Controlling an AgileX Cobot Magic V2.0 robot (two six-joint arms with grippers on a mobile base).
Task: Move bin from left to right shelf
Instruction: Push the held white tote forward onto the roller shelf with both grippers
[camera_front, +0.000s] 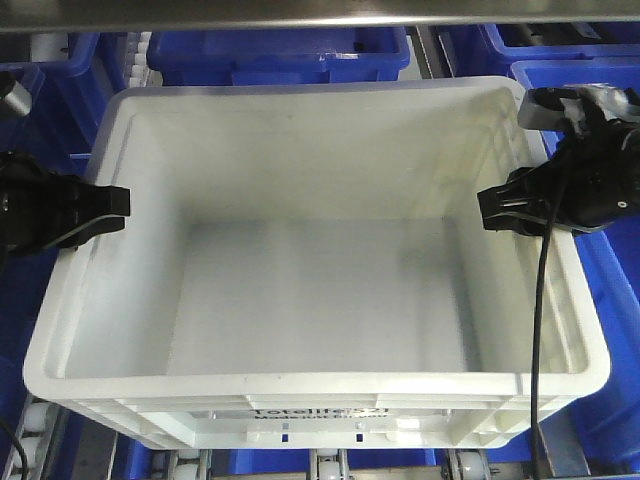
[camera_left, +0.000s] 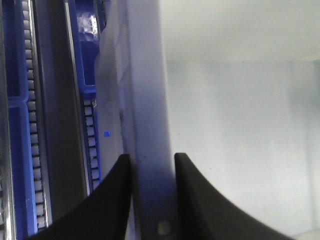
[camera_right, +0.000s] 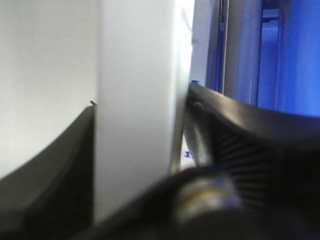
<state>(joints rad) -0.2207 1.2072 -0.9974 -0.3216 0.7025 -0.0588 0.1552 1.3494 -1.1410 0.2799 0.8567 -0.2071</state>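
Front view first: the white bin (camera_front: 310, 250) fills the middle of the picture, open side up, with nothing inside it, its printed side facing the camera at the bottom. It is held above roller tracks (camera_front: 325, 465), white rollers peeking out under its near edge. A steel bar (camera_front: 300, 12) runs across the top. Blue crates (camera_front: 280, 52) crowd behind it and along both sides. The left claw (camera_front: 118, 205) is at the bin's left rim, the right claw (camera_front: 487, 208) at the right rim, each about halfway along its wall. A black cable (camera_front: 540, 330) hangs down from the right arm over the bin's right wall.

Left wrist view: the two black fingers (camera_left: 112, 200) straddle the bin's rim (camera_left: 150, 125), one outside, one inside, pinching the wall between them. Blue crate and a roller strip (camera_left: 91, 145) lie just left of it.

Right wrist view: close and blurry, but the white wall (camera_right: 135, 110) stands between the two dark fingers (camera_right: 240, 135), which press on either side of it. Blue plastic (camera_right: 300, 55) shows beyond.
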